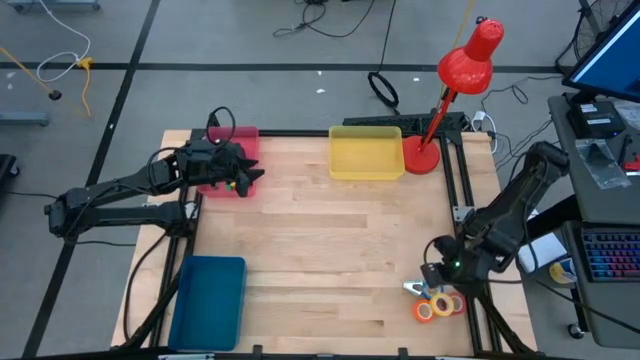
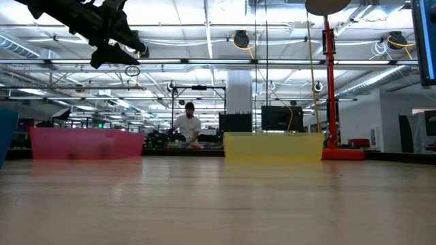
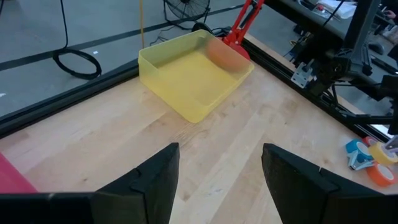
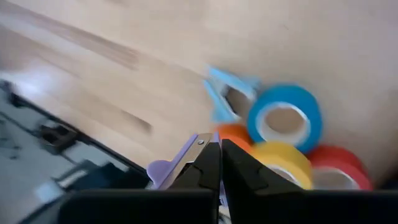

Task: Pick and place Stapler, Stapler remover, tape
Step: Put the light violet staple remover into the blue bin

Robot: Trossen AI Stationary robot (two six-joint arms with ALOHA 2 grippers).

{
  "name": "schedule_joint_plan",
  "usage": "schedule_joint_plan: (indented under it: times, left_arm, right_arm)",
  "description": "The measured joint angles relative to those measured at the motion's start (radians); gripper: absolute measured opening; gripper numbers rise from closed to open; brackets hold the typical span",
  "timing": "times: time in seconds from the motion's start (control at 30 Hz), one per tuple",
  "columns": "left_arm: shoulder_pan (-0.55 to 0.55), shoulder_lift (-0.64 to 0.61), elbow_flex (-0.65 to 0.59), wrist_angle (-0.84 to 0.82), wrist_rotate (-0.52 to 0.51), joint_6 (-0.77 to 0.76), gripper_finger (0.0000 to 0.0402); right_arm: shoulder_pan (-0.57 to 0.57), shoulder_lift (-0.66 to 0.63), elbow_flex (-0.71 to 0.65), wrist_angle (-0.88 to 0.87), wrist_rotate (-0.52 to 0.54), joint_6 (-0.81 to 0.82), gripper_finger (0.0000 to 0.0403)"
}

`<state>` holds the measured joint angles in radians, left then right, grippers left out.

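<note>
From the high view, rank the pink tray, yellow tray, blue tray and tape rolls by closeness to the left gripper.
1. Pink tray: directly under the left gripper, far-left corner.
2. Yellow tray: far edge, toward the right.
3. Blue tray: near-left corner; close to the yellow tray's rank.
4. Tape rolls: near-right corner, by the right gripper.

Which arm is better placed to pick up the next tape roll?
The right. Its end effector, shut, hangs just beside the tape rolls at the table's near right corner, while the left end effector hovers open by the pink tray at the far left.

2 dark jointed arms, black claws
</note>
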<state>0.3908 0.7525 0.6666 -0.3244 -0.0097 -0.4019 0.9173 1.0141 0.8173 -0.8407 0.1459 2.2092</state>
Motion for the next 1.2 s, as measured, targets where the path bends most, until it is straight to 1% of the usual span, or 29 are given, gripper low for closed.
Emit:
schedule_joint_plan:
  times: [0.2, 0.37, 0.5, 0.6, 0.67, 0.87, 0.93, 1.07, 1.2]
  left_arm:
    - [0.000, 0.000, 0.000, 0.000, 0.001, -0.005, 0.0230]
    - [-0.001, 0.000, 0.000, 0.000, 0.010, -0.028, 0.0230]
    - [-0.018, 0.000, 0.000, 0.005, 0.010, -0.054, 0.0230]
    - [-0.057, 0.000, 0.000, 0.034, 0.010, -0.056, 0.0230]
    - [-0.091, 0.000, 0.000, 0.068, 0.010, -0.056, 0.0230]
    - [-0.208, 0.012, 0.000, 0.190, 0.009, -0.056, 0.0230]
    - [-0.244, 0.029, 0.000, 0.236, 0.009, -0.063, 0.0230]
    - [-0.307, 0.082, 0.000, 0.334, 0.008, -0.079, 0.0230]
    - [-0.356, 0.153, 0.000, 0.431, 0.008, -0.101, 0.0230]
  right_arm:
    - [-0.012, -0.025, 0.000, 0.037, 0.187, -0.042, 0.0000]
    - [-0.060, -0.027, 0.000, 0.127, 0.332, -0.147, 0.0000]
    - [-0.119, -0.027, 0.000, 0.240, 0.453, -0.291, 0.0000]
    - [-0.172, -0.027, 0.000, 0.343, 0.531, -0.433, 0.0000]
    - [-0.210, -0.027, 0.000, 0.416, 0.565, -0.540, 0.0000]
    - [-0.324, -0.018, 0.000, 0.666, 0.641, -0.914, 0.0000]
    - [-0.364, -0.004, 0.000, 0.763, 0.649, -1.055, 0.0000]
    - [-0.435, 0.050, 0.000, 0.987, 0.641, -1.316, 0.0000]
    - [-0.475, 0.123, 0.000, 1.203, 0.595, -1.513, 0.0000]
